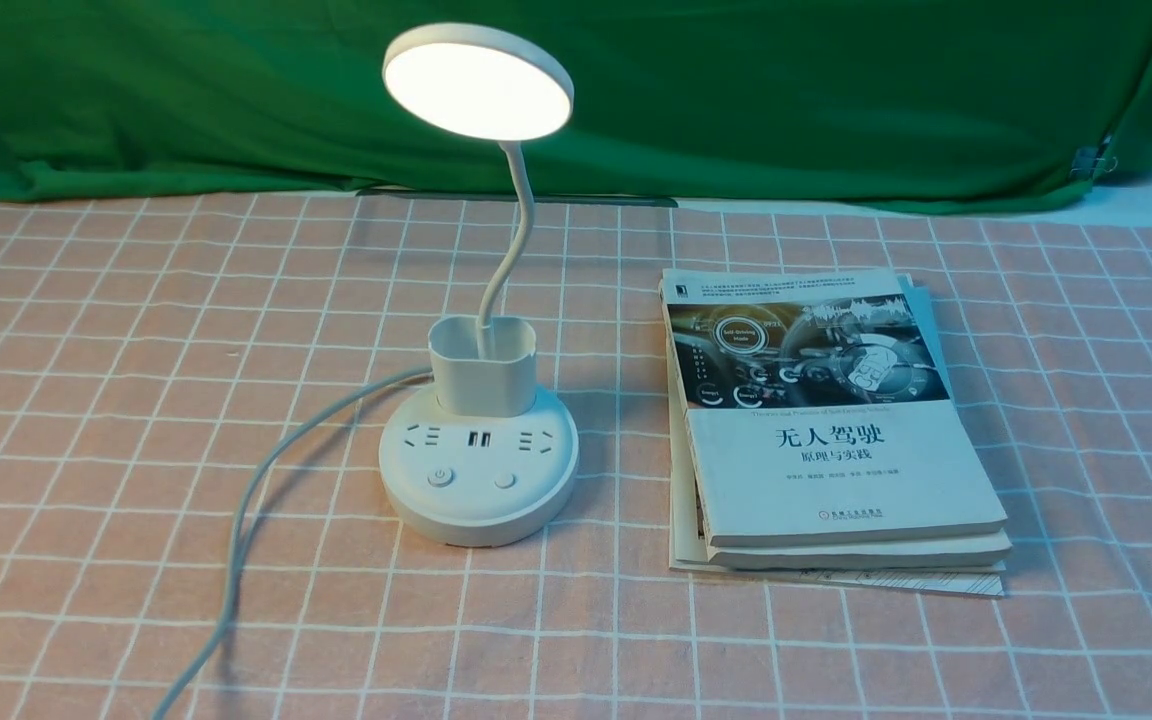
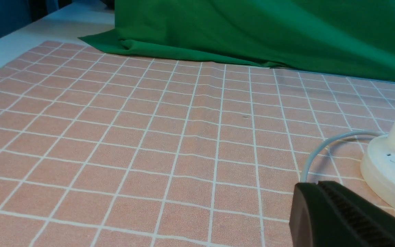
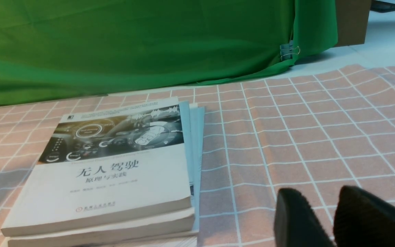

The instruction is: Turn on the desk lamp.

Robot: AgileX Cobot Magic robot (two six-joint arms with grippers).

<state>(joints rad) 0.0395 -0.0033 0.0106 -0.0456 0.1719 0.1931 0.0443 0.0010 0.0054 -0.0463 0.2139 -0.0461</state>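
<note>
- The left gripper (image 2: 324, 206) is seen only in part near the lamp's cord; its finger spread cannot be told.
- The desk lamp (image 1: 479, 440) is lit, left of a stack of books (image 1: 836, 440).
- The right gripper (image 3: 324, 216) is seen narrowly parted, gripping nothing.

The right gripper (image 3: 324, 219) hovers over the pink checked cloth (image 3: 314, 137), its two black fingers (image 3: 297, 223) slightly apart, holding nothing. A stack of books (image 3: 111, 178) lies just beside it; green drape (image 3: 132, 41) hangs well beyond
</note>
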